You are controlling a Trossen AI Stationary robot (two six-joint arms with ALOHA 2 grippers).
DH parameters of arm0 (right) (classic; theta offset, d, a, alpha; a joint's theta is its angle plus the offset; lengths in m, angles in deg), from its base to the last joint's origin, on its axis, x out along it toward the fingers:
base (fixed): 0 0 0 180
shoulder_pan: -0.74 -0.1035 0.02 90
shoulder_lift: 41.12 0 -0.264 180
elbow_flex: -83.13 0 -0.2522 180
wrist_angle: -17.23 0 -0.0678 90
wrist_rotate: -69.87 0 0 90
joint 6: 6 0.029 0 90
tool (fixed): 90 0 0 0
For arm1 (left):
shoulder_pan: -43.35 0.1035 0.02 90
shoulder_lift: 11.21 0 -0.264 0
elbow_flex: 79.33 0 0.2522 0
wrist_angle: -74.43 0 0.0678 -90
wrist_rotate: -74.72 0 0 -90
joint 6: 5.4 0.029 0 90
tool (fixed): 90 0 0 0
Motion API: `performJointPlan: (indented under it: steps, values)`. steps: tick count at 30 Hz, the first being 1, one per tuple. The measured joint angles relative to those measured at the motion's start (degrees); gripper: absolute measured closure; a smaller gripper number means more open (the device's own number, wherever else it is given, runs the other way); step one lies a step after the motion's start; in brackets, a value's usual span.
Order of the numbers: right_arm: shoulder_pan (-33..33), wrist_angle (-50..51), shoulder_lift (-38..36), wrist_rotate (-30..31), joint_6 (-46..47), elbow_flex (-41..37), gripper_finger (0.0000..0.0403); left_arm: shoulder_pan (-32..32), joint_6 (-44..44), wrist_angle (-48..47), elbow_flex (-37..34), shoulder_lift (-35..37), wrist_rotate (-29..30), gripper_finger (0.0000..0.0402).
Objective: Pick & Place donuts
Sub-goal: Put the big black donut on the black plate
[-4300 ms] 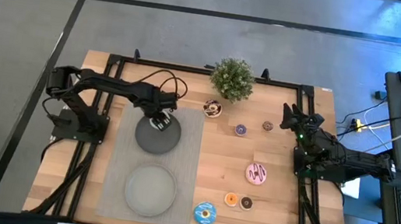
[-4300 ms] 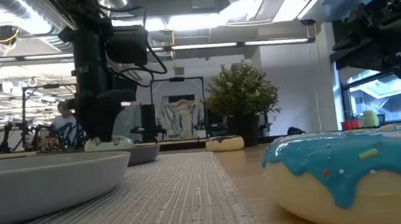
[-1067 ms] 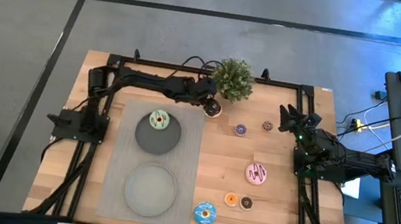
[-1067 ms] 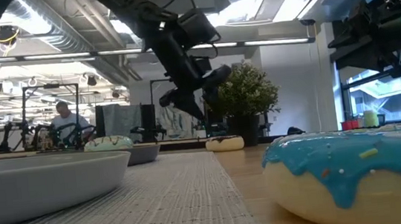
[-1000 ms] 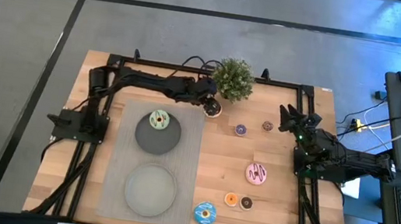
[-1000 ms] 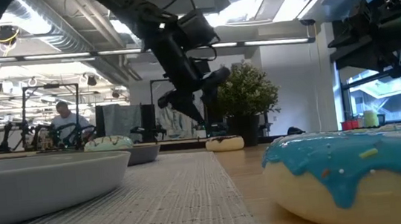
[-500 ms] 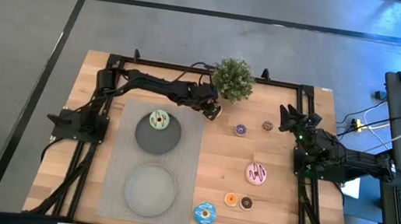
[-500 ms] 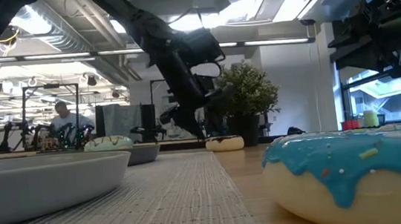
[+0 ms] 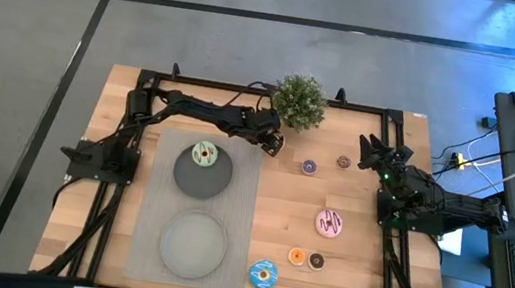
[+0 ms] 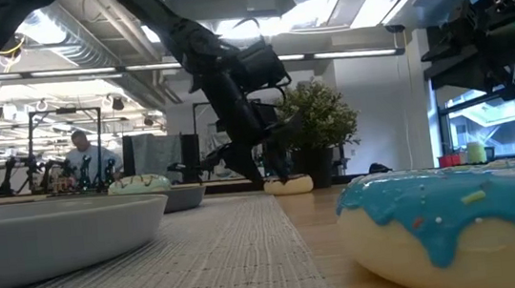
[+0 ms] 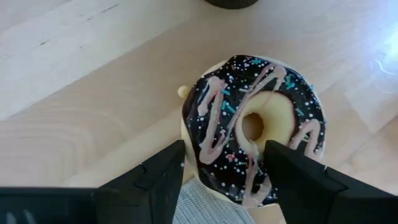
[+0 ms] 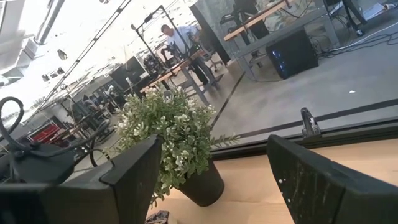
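Note:
The chocolate-white donut (image 11: 255,127) lies flat on the wooden table just off the grey mat's far right corner, in front of the potted plant (image 9: 299,101). My left gripper (image 11: 224,180) is open and low over it, pointing down, its fingers over the donut's near part; it also shows in the high view (image 9: 274,146) and the low view (image 10: 275,173). The green donut (image 9: 202,155) lies on the far grey plate (image 9: 202,182). My right gripper (image 9: 369,152) waits open at the table's right side, holding nothing.
The near grey plate (image 9: 193,244) sits on the mat. On the bare wood lie the purple (image 9: 309,167), dark brown (image 9: 343,162), pink-striped (image 9: 329,223), orange (image 9: 296,257), a second dark brown (image 9: 317,261) and blue (image 9: 262,274) donuts.
My left gripper has gone toward the table's far right, from over the far grey plate to just over the chocolate-white donut. It has stayed open. The donuts have not moved.

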Motion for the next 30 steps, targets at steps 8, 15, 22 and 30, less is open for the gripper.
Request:
performJointPlan:
  steps: [8,15,22,30]
  values:
    - [0.0,0.0,0.0,0.0,-0.1,0.0,0.0109,0.3,0.5,0.0,0.0,0.0,-1.0,0.0253]
    - [0.0,0.0,0.0,0.0,-0.1,0.0,0.0109,0.3,1.2,0.2,0.0,0.0,-0.3,0.0287]
    - [0.0,0.0,0.0,0.0,-0.3,0.0,0.0109,0.3,1.6,0.2,-0.1,0.4,-0.3,0.0297]
    - [0.0,0.0,0.0,0.0,-1.8,0.0,0.0109,0.3,3.6,0.2,-0.1,4.7,0.6,0.0298]
